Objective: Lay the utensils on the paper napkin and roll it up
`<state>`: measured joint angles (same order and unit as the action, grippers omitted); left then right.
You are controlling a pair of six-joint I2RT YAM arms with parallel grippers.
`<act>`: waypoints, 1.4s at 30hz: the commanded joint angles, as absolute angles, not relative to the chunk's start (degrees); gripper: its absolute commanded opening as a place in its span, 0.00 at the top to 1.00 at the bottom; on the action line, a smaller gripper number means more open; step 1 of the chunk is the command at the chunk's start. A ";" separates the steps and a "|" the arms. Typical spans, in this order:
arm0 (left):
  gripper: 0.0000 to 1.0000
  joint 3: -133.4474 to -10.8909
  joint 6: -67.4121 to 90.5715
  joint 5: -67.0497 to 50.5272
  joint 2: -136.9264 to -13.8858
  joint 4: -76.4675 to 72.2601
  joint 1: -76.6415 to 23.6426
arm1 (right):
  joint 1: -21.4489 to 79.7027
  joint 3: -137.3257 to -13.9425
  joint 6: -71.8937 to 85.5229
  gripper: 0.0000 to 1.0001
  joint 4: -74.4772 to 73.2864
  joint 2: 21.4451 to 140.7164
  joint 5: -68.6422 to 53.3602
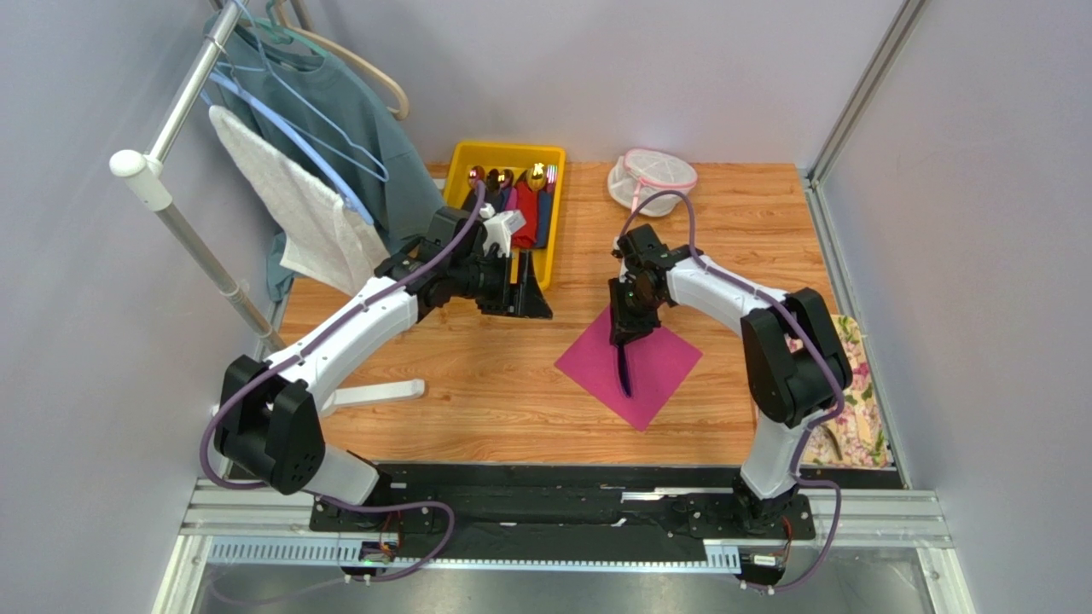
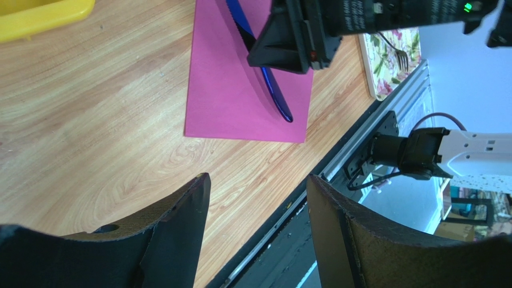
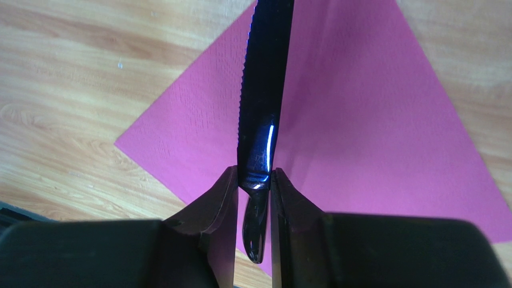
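Knife [image 3: 262, 108] tip cut off at top edge; napkin [image 3: 372, 120] corners too.

We are finding no words, numbers, labels, brand marks or signs that we can read on anything in these three views.

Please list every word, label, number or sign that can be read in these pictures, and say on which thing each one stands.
No text can be read in any view.
The right arm's black housing shows small pale marks near a green light; they are too blurred to read.
The yellow tray, the paper napkin and the knife carry no lettering that can be seen.
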<state>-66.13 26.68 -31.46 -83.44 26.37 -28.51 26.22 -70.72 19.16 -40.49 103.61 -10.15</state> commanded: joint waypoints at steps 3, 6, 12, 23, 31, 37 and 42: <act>0.31 -70.05 22.07 -32.17 -80.25 29.88 -28.30 | 25.58 -76.46 19.60 1.00 -38.85 109.15 -10.72; 0.31 -70.75 20.57 -31.55 -79.63 30.59 -28.13 | 24.70 -77.78 20.13 1.00 -38.67 111.61 -9.76; 0.31 -71.46 19.34 -30.94 -79.45 31.99 -26.90 | 21.89 -82.26 20.04 1.00 -37.97 116.54 -9.14; 0.31 -73.56 18.02 -31.29 -80.95 32.61 -26.46 | 20.48 -93.25 18.81 1.00 -42.97 116.55 -11.69; 0.31 -74.71 19.33 -31.11 -81.74 32.26 -26.37 | 20.04 -95.89 15.82 1.00 -50.35 115.58 -9.49; 0.31 -74.36 20.48 -30.67 -81.74 32.08 -26.37 | 19.60 -95.01 15.47 1.00 -51.59 116.10 -8.96; 0.31 -73.92 20.39 -30.06 -81.74 31.82 -26.37 | 18.90 -95.80 16.00 1.00 -51.33 118.03 -8.18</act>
<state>-72.31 20.01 -30.55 -81.78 32.40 -26.68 19.73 -93.45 16.21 -50.96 117.97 -9.39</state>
